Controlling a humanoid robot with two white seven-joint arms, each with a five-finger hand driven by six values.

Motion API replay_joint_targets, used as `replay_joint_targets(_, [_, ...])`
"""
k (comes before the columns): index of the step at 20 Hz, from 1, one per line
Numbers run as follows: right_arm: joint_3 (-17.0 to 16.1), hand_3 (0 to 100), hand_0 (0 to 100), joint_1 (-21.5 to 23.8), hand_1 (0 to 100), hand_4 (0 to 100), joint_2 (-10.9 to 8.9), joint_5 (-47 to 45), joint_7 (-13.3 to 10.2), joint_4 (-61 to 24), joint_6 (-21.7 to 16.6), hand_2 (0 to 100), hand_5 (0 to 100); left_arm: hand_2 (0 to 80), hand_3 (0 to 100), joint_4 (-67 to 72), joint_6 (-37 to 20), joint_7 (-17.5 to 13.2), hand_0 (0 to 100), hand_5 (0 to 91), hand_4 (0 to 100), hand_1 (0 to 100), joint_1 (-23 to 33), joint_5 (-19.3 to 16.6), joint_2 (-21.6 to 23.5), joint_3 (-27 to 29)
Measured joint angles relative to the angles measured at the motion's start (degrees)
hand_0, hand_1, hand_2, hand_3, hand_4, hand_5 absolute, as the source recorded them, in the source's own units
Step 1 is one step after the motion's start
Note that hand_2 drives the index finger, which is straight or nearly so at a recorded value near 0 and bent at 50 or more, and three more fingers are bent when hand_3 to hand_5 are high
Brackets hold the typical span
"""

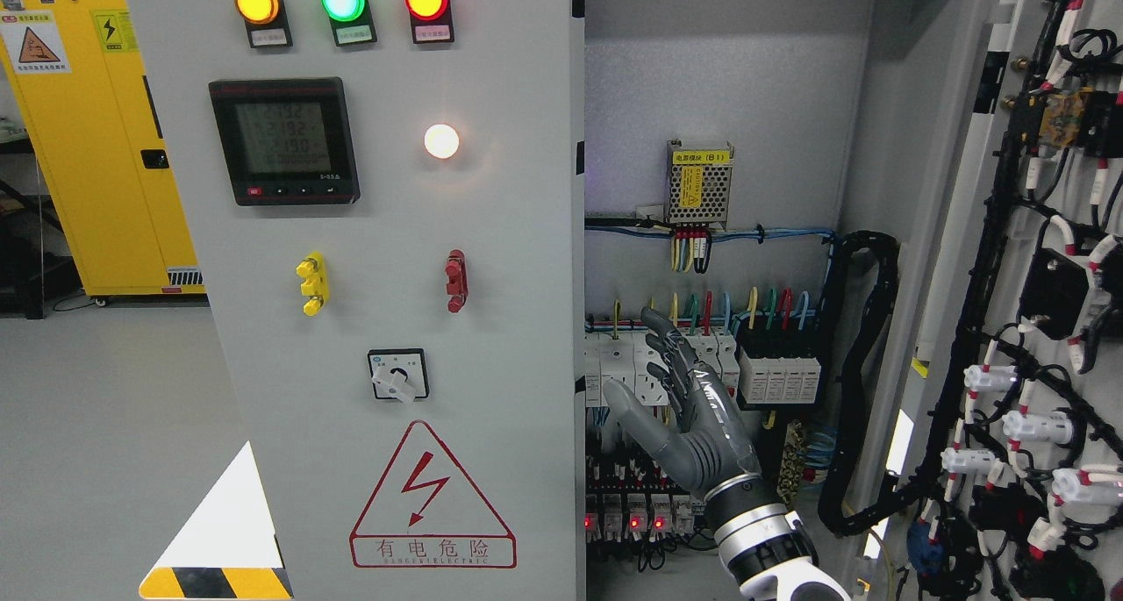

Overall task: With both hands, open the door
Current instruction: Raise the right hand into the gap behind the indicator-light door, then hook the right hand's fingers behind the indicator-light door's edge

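The grey cabinet's left door (491, 232) stands closed, carrying four indicator lamps, a meter (284, 141) and a rotary switch (398, 375). Swung out at the right, the right door (965, 259) is open, and its inner side shows black wiring and white connectors. My right hand (680, 399) rises from the bottom edge in front of the open interior, just right of the left door's edge (579, 320). Its fingers are spread, pointing up and holding nothing. The left arm is out of view.
Inside the cabinet are rows of breakers (772, 377) with coloured wires, a power supply (699, 184) and a black cable conduit (864, 364). A yellow storage cabinet (105, 145) stands at the far left on the grey floor.
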Motion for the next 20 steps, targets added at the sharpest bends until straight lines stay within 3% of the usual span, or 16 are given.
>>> replay_joint_targets(10, [0.0, 0, 0, -5.1, 50, 0, 0.56, -1.9, 0.4, 4.4, 0.1, 4, 0, 0.0, 0, 0.0, 0.0, -0.2, 12, 0.0, 0, 56, 0.0, 0.4, 0.2, 0.1])
replay_joint_targets(20, [0.1, 0, 0, -8.2, 50, 0, 0.82, -4.9, 3.9, 6.7, 1.4, 4, 0, 0.0, 0, 0.0, -0.1, -0.2, 12, 0.0, 0, 56, 0.0, 0.7, 0.2, 0.2])
